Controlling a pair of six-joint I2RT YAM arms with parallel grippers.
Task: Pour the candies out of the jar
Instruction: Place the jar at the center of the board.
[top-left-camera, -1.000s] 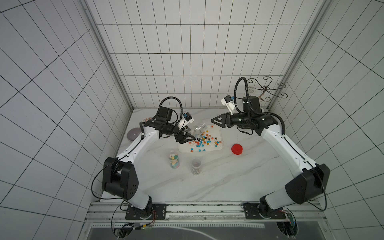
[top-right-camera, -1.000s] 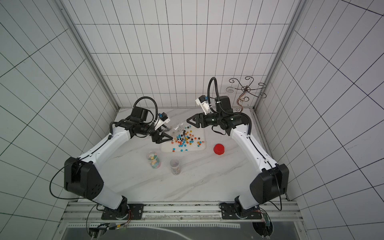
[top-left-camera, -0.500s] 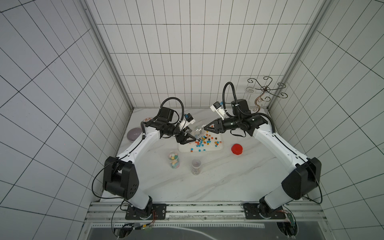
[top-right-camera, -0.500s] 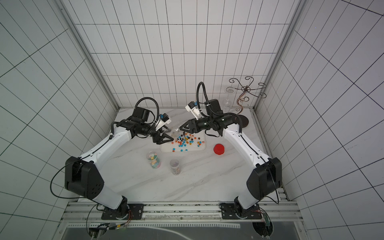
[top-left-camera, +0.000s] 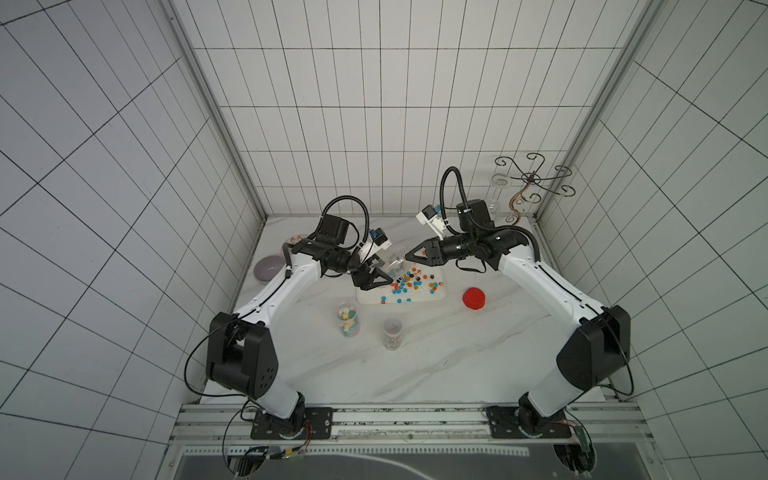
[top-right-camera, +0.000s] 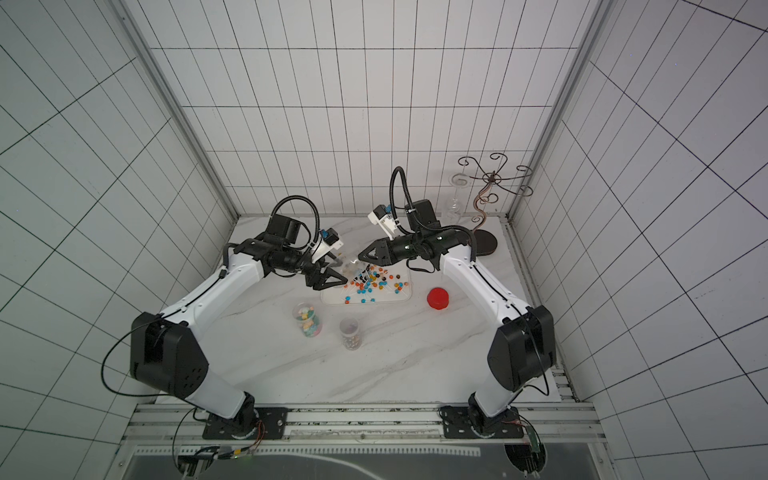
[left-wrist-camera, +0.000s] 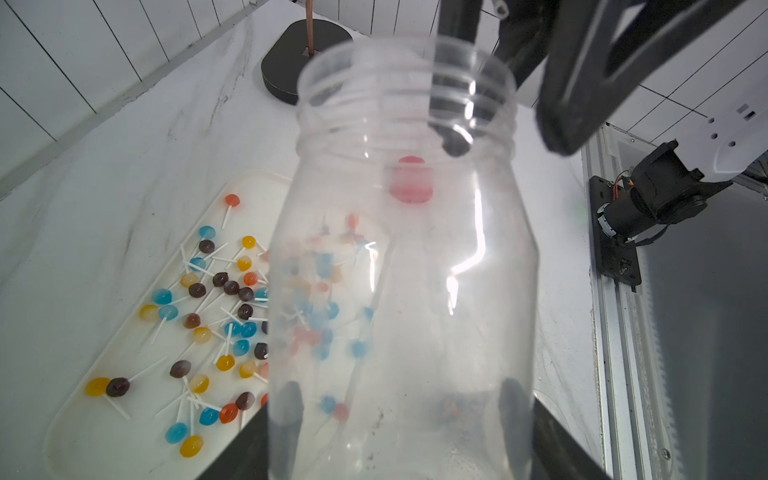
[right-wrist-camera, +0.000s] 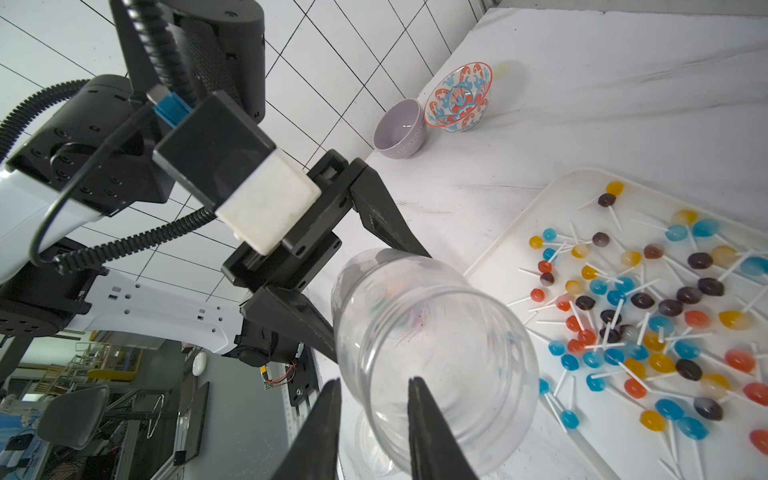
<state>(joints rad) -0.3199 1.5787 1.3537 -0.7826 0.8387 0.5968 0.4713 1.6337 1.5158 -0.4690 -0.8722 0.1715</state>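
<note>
The candies (left-wrist-camera: 231, 287) are lying scattered over a white tray (left-wrist-camera: 83, 440) on the marble table (top-left-camera: 415, 374). They are round lollipops in blue, orange, yellow and dark brown, each on a thin white stick, and many of the sticks are crossing. Over the tray's end on the left arm's side the jar (left-wrist-camera: 407, 257) is hanging tilted. It is clear plastic with a threaded neck and is looking empty. The left gripper (top-left-camera: 376, 277) is clamping its base between both fingers. The right gripper (right-wrist-camera: 374, 382) is straddling the jar's rim, jaws narrow, one finger reaching into the mouth and the other outside. Whether they are pinching the wall I cannot tell. Candies behind the jar are showing only as coloured smears, as is the red lid (top-left-camera: 473, 298). In both top views the clear jar is barely showing between the grippers.
</note>
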